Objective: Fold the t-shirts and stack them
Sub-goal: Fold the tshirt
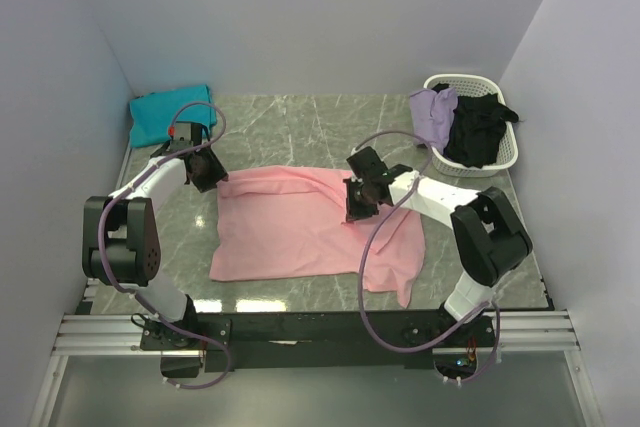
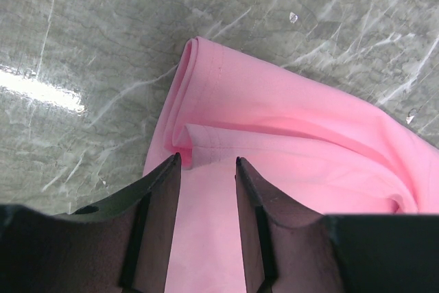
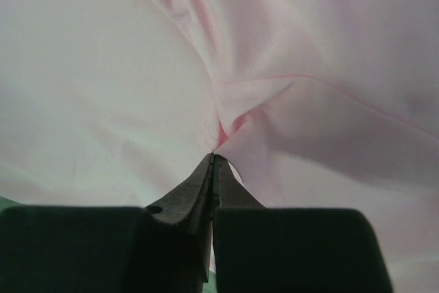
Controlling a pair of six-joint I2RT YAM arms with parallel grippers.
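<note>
A light pink t-shirt (image 1: 300, 227) lies partly folded in the middle of the table. My left gripper (image 1: 207, 173) is open above its far left corner; in the left wrist view (image 2: 206, 160) the jaws straddle a folded pink edge (image 2: 206, 135). My right gripper (image 1: 358, 199) is shut on a pinch of the pink shirt near its right middle, and the cloth puckers at the tips in the right wrist view (image 3: 214, 156). A folded teal t-shirt (image 1: 170, 114) lies at the far left. A lavender t-shirt (image 1: 434, 113) and a black t-shirt (image 1: 478, 130) sit in the basket.
A white laundry basket (image 1: 505, 152) stands at the far right of the marble table (image 1: 300, 127). Grey walls close the table on three sides. A metal rail with the arm bases runs along the near edge.
</note>
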